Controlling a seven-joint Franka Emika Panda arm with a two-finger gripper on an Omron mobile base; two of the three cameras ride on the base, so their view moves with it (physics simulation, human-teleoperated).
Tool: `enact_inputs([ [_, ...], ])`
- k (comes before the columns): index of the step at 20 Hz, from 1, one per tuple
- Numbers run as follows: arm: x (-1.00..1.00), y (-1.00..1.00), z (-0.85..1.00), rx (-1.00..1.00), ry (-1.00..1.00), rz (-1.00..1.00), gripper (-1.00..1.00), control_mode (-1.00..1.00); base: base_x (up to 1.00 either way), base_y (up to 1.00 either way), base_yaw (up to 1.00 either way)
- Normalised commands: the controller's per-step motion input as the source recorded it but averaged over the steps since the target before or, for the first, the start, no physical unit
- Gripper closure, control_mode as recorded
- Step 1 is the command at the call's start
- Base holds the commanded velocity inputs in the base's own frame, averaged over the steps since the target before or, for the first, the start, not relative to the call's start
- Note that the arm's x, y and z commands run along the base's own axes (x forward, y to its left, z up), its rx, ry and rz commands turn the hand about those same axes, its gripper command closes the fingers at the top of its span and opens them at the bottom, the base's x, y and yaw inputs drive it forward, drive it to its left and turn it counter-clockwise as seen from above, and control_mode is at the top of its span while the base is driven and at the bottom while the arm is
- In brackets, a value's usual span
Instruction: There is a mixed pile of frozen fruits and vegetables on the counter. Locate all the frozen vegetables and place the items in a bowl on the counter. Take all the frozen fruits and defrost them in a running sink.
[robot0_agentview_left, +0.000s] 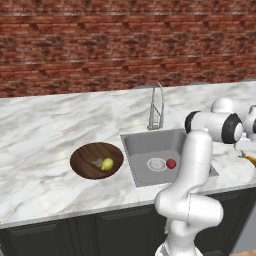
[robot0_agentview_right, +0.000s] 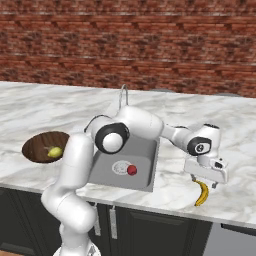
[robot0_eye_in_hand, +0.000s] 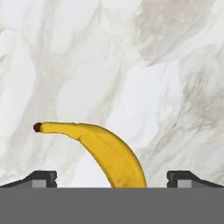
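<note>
Gripper (robot0_agentview_right: 203, 184) hangs over the banana (robot0_agentview_right: 201, 193) with jaws spread wide, nothing between them, not touching the fruit as far as I can tell. Banana lies flat on the counter (robot0_agentview_right: 235, 150), right of the sink (robot0_agentview_right: 146, 165) and close to the counter's front edge. In the hand view its body runs up from between the two fingertips (robot0_eye_in_hand: 41, 177) and curves off toward one side to the dark stem tip, so the long axis sits oblique to the jaw line, neither square across nor along it. My read: the thick end is roughly centred under the hand, so a straight drop should straddle it; a small wrist roll would square the pinch. Red fruit (robot0_agentview_right: 132, 170) is already in the sink beside the drain, the yellow-green piece (robot0_agentview_left: 107, 164) and the beige lump (robot0_agentview_left: 97, 162) are in the bowl (robot0_agentview_left: 82, 155), so the banana looks like the last item.
</note>
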Motion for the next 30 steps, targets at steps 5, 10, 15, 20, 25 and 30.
enact_inputs([
  [5, -0.05, -0.17, -0.30, 0.00, 0.07, 0.01, -1.00, -1.00, 0.00, 0.00, 0.00],
  [10, -0.10, -0.08, -0.22, 0.00, 0.05, 0.00, -1.00, -1.00, 0.00, 0.00, 0.00],
  [15, -0.04, 0.00, -0.17, 0.02, 0.06, 0.00, -1.00, -1.00, 0.00, 0.00, 0.00],
  [20, -0.01, 0.02, -0.15, 0.01, 0.05, 0.00, 1.00, -1.00, 0.00, 0.00, 0.00],
  [25, -0.01, 0.02, -0.13, 0.01, 0.03, 0.00, 1.00, -1.00, 0.00, 0.00, 0.00],
  [30, -0.02, 0.03, -0.11, 0.01, 0.01, 0.00, 1.00, -1.00, 0.00, 0.00, 0.00],
])
